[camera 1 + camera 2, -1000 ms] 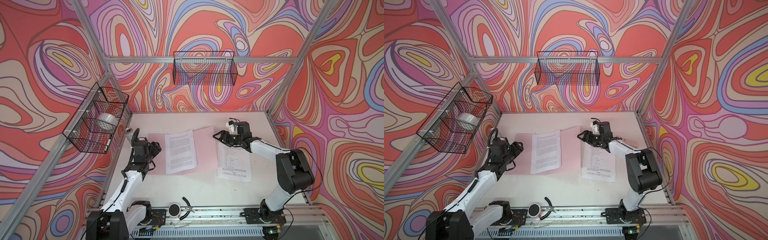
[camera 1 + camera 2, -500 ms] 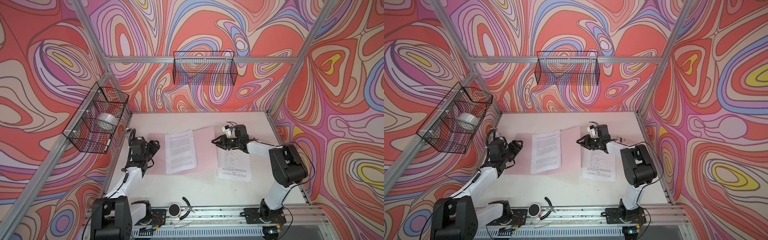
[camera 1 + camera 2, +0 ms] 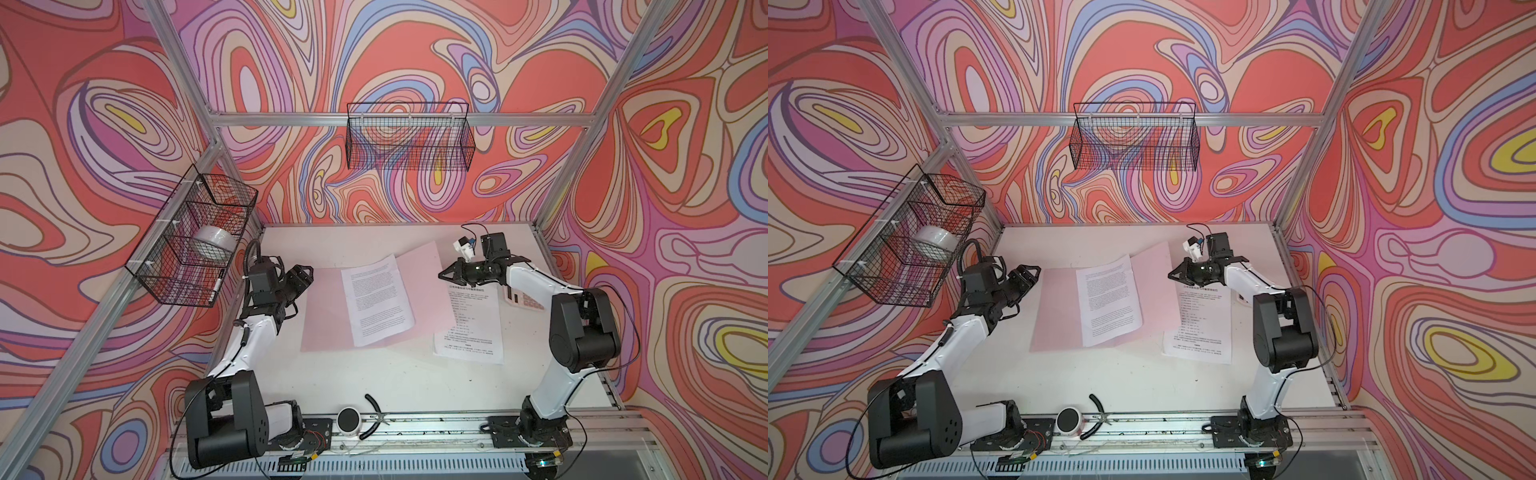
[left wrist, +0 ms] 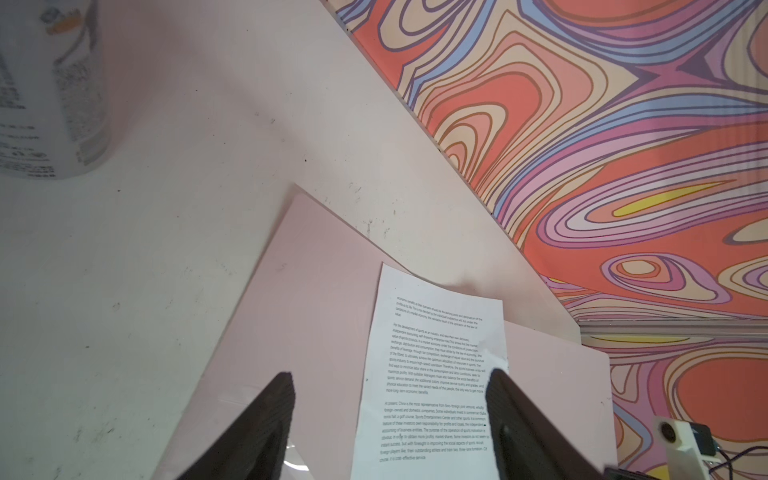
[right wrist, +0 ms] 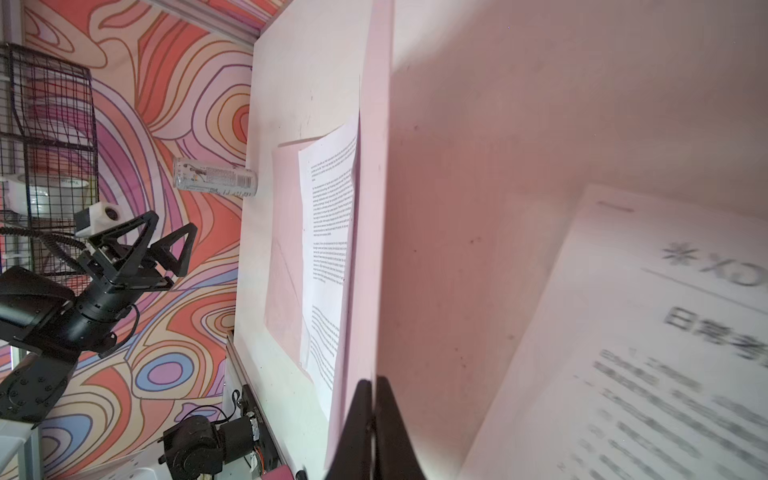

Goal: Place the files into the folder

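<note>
The pale pink folder (image 3: 328, 307) lies open in the middle of the table in both top views. One of the files, a sheet of dense paragraphs (image 3: 378, 299), rests across its fold. A second file, a sheet with a heading and short lines (image 3: 469, 328), lies on the table to the right. My right gripper (image 3: 441, 275) is shut on the outer edge of the folder's right leaf (image 5: 370, 208), which stands tilted up. My left gripper (image 3: 306, 274) hovers open by the left leaf's far corner with nothing between its fingers (image 4: 270, 424); the folder (image 4: 307, 316) and the sheet (image 4: 436, 374) show below them.
A pinkish keypad card (image 3: 525, 299) lies behind the right forearm. A clear bottle (image 5: 216, 183) stands at the far left of the table. Wire baskets hang on the left wall (image 3: 191, 241) and the back wall (image 3: 409, 141). A round puck (image 3: 348, 419) and a black tool (image 3: 374, 415) sit at the front rail.
My right gripper went from open to shut on the right leaf's edge and shifted a little right. My left gripper moved slightly away from the folder and stayed open.
</note>
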Controlling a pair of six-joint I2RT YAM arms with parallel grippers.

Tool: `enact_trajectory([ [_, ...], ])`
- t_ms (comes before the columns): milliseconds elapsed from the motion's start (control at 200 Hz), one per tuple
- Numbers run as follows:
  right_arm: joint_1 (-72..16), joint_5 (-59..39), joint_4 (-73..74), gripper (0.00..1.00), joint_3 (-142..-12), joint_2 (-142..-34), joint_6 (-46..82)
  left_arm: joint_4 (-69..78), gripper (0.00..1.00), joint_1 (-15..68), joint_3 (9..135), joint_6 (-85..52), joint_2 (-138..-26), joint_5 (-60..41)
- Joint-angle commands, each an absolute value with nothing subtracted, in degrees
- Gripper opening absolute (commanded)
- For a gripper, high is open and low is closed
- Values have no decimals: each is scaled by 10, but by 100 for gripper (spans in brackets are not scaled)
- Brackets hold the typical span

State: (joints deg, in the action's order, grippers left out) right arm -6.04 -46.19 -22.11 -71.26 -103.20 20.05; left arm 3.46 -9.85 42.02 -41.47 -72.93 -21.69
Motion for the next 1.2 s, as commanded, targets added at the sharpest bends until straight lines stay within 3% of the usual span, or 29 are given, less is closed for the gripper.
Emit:
enact_trajectory([
  [0,-29,-432,-307,0,-706,-1043,148,14,74,-103,420,-390,-740,-225],
  [150,-27,-384,-317,0,-700,-1053,155,41,74,-102,399,-398,-748,-236],
  [170,-27,-364,-321,14,-702,-1054,157,44,74,-103,396,-400,-751,-239],
  [200,-28,-339,-327,29,-707,-1053,157,46,74,-103,394,-401,-755,-242],
  [260,-29,-327,-319,47,-710,-1041,164,55,74,-102,386,-402,-762,-246],
  [326,-41,-291,-318,54,-722,-1023,172,62,74,-103,378,-402,-767,-245],
  [476,-124,-83,-374,55,-786,-993,166,80,73,-103,360,-397,-775,-230],
  [701,-287,84,-440,55,-914,-995,169,81,72,-103,351,-388,-781,-217],
  [836,-318,81,-462,53,-938,-1035,192,78,72,-103,351,-386,-778,-215],
  [1042,-319,138,-456,54,-920,-988,197,69,72,-102,347,-382,-769,-215],
  [1197,-319,-3,-402,54,-901,-974,194,59,72,-103,348,-377,-763,-198],
])
